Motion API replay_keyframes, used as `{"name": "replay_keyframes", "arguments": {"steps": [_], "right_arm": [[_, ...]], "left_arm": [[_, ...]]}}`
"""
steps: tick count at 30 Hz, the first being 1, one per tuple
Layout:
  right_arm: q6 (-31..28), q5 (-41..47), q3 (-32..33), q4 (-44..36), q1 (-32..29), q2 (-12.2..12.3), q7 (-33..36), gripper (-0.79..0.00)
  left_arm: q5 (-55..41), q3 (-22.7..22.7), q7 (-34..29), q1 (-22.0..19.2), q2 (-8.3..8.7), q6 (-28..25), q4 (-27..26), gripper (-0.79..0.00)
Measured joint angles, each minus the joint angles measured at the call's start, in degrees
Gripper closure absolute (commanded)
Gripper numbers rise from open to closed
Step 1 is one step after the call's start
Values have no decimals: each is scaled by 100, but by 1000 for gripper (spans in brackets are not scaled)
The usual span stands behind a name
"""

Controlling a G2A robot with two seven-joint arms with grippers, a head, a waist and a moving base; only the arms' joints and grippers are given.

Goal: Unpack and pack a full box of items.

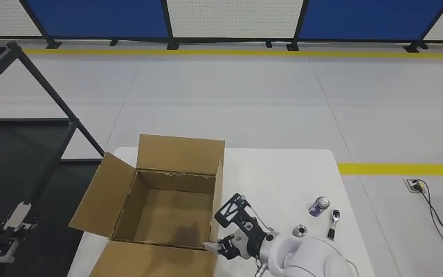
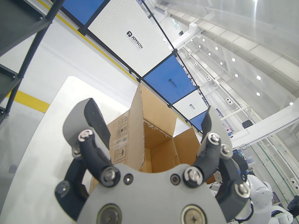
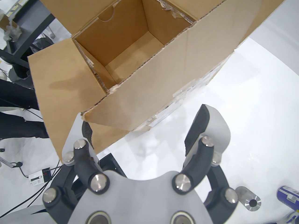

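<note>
An open cardboard box (image 1: 181, 156) stands on the left half of the white table (image 1: 291, 173), flaps spread, and its inside looks bare. My right gripper (image 1: 223, 226) is at the box's near right corner. In the right wrist view the right gripper (image 3: 142, 129) is open, with the corner of the box's side flap (image 3: 163, 82) between its fingers and covering part of one fingertip (image 3: 87, 129). My left gripper (image 2: 150, 113) is open and holds nothing; it is well to the left of the box (image 2: 158, 108), facing its printed side.
To the right of the box a purple can (image 1: 318, 206), a small ratchet tool (image 1: 334, 221) and a metal cylinder (image 1: 299, 230) lie on the table. The cylinder (image 3: 248, 201) and can (image 3: 287, 195) are close behind my right gripper. A dark metal rack (image 1: 41, 76) stands at the left.
</note>
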Motion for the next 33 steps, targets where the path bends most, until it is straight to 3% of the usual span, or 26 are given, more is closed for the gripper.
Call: {"name": "replay_keyframes", "arguments": {"steps": [10,14,19,24,33], "right_arm": [[304,-54,175,221,179,29,-128,-785],[253,220,371,-32,73,63,-146,-785],[341,550,1177,-818,-405,165,-115,-785],[952,218,1991,-1386,-869,240,-56,-785],[1646,-646,2876,-1152,-1165,356,866,-785]], "left_arm": [[-8,-45,5,36,-9,-7,-4,-785],[2,-49,-7,40,-10,-6,-15,-785],[10,-31,-29,16,-10,0,-20,-785],[-6,54,-71,-38,-8,-7,-28,-785],[20,172,-116,-101,-6,4,-20,-785]]}}
